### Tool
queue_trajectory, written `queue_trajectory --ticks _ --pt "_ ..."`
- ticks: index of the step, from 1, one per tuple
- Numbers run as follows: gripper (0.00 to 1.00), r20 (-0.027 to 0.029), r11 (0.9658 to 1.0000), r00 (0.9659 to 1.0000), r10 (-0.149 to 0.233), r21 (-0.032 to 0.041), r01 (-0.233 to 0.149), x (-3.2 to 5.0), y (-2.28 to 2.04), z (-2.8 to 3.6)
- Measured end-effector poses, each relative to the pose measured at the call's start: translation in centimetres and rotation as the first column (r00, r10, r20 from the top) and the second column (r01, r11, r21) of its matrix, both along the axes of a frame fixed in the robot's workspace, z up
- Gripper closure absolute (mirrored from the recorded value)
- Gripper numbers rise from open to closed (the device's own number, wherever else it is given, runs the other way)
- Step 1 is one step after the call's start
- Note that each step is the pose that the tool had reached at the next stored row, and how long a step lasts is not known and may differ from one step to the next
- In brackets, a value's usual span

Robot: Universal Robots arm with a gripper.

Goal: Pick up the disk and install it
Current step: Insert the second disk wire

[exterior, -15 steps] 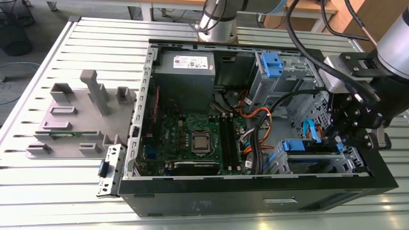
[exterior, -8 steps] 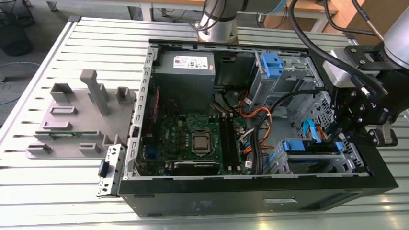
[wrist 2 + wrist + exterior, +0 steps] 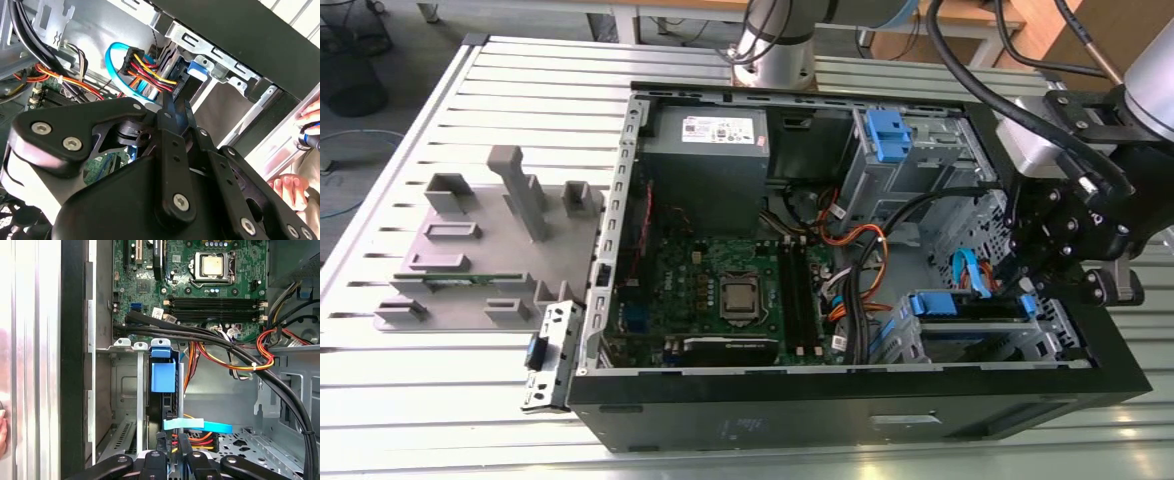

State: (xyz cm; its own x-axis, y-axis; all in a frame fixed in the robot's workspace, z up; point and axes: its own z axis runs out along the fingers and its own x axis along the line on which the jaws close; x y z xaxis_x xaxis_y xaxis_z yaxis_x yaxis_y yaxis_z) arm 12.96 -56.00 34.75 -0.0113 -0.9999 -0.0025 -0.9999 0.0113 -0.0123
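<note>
The disk (image 3: pixel 966 306) stands on edge in the drive cage at the case's front corner, on the exterior view's right, and its blue carrier (image 3: pixel 163 376) shows between the cage's metal walls. Red, yellow and black power wires and a light-blue data cable (image 3: pixel 116 55) plug into its near end. My gripper (image 3: pixel 1019 292) hangs just above that end. In both wrist views its black fingers (image 3: pixel 175 107) stand a little apart, with the disk's cabled end seen between them. Their tips (image 3: pixel 176 442) sit at the disk's cabled edge; I cannot tell whether they touch it.
The open computer case (image 3: pixel 854 400) lies on a slatted metal table. Inside it are a motherboard (image 3: pixel 210 285), a grey power supply (image 3: pixel 707 150) and an upper blue-latched cage (image 3: pixel 887 135). Thick black cables (image 3: pixel 240 357) cross beside the disk. A person's hand (image 3: pixel 295 185) rests outside the case.
</note>
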Motion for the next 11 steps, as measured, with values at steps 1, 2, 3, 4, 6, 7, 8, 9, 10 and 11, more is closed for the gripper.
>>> queue_trajectory --ticks 1,2,3,4,6,7,8,9,10,11 --pt "0.77 -0.0001 1.0000 1.0000 0.000 0.0000 0.000 0.00 0.00 0.00" --pt "0.77 -0.0001 1.0000 1.0000 0.000 0.0000 0.000 0.00 0.00 0.00" --pt "0.77 -0.0001 1.0000 1.0000 0.000 -0.0001 0.000 0.00 -0.01 0.02" --pt "0.77 -0.0001 1.0000 1.0000 0.000 -0.0001 0.000 0.00 -0.01 0.10" --pt "0.77 -0.0001 1.0000 1.0000 0.000 0.0003 0.000 0.00 0.00 0.22" --pt "0.77 -0.0001 1.0000 1.0000 0.000 0.0005 0.000 0.00 0.00 0.22" --pt "0.77 -0.0001 1.0000 1.0000 0.000 0.0002 0.000 0.00 0.00 0.26" --pt "0.77 -0.0001 1.0000 1.0000 0.000 0.0002 0.000 0.00 0.00 0.29" --pt "0.77 -0.0001 1.0000 1.0000 0.000 0.0002 0.000 0.00 0.00 0.29" --pt "0.77 -0.0001 1.0000 1.0000 0.000 0.0002 0.000 0.00 0.00 0.29"
